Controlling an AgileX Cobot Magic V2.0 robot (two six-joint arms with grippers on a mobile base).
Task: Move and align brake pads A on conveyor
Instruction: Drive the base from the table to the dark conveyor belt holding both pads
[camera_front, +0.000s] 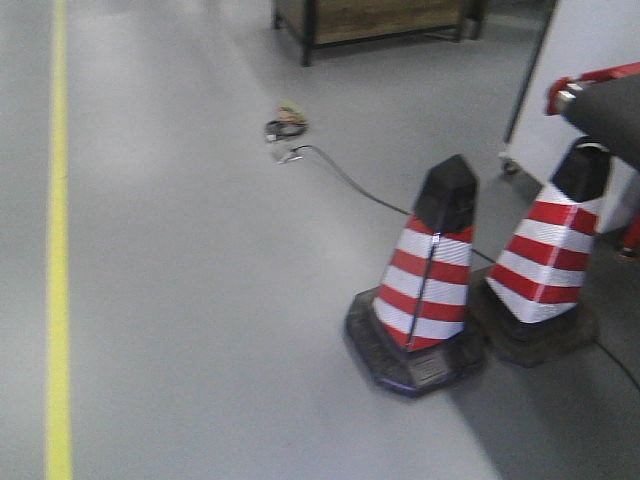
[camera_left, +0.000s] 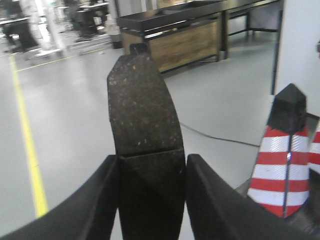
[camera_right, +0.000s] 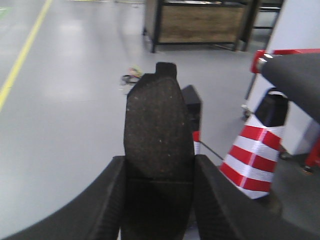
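Note:
Each wrist view shows a dark grey brake pad held upright between black fingers. My left gripper (camera_left: 152, 160) is shut on one brake pad (camera_left: 142, 110), its centre groove level with the fingertips. My right gripper (camera_right: 158, 162) is shut on another brake pad (camera_right: 157, 125). Both pads hang in the air above the grey floor. The conveyor (camera_front: 612, 105) shows only as a dark belt end with a red frame at the right edge of the front view; it appears again as the belt end (camera_right: 295, 75) in the right wrist view. Neither gripper appears in the front view.
Two red-and-white traffic cones (camera_front: 430, 275) (camera_front: 550, 255) stand on the floor below the belt end. A black cable (camera_front: 345, 180) runs across the floor to a small bundle. A yellow line (camera_front: 58, 240) marks the left. A wooden-panelled bench (camera_front: 380, 20) stands at the back.

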